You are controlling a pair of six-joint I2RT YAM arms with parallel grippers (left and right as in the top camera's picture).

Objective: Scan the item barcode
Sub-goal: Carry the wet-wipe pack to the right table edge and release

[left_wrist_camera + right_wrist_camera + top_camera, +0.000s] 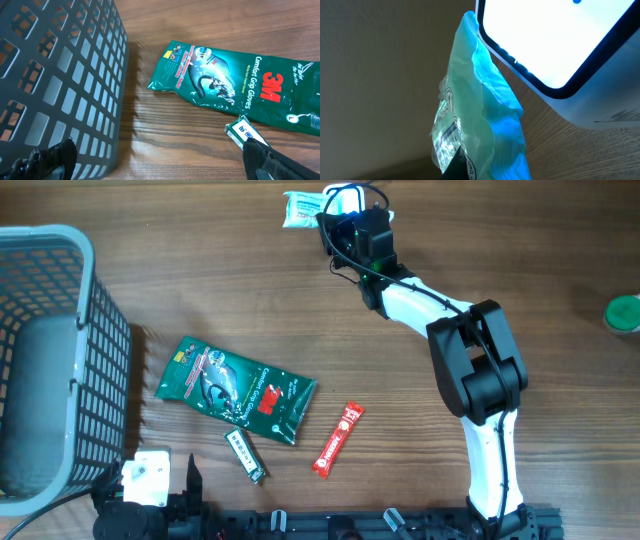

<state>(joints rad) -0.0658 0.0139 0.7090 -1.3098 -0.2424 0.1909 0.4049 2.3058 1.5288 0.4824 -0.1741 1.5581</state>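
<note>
The item is a pale green plastic packet (pixel 300 208) (pixel 480 115), held up at the far edge of the table by my right gripper (pixel 338 225) (pixel 470 172), which is shut on its lower end. The packet hangs right beside the scanner (pixel 345 195) (pixel 555 40), whose white lit face glows blue along the packet's edge. A printed label shows on the packet's left side; I cannot make out a barcode. My left gripper (pixel 165 468) (pixel 157 155) is open and empty well above the table's near left, between the basket and a small box.
A grey mesh basket (pixel 50 360) (pixel 60 75) fills the left side. A green 3M gloves pack (pixel 235 388) (pixel 235 85), a small green-and-white box (pixel 245 456) (pixel 245 132) and a red stick packet (pixel 338 440) lie near the front. A green round object (pixel 623 313) sits at the right edge.
</note>
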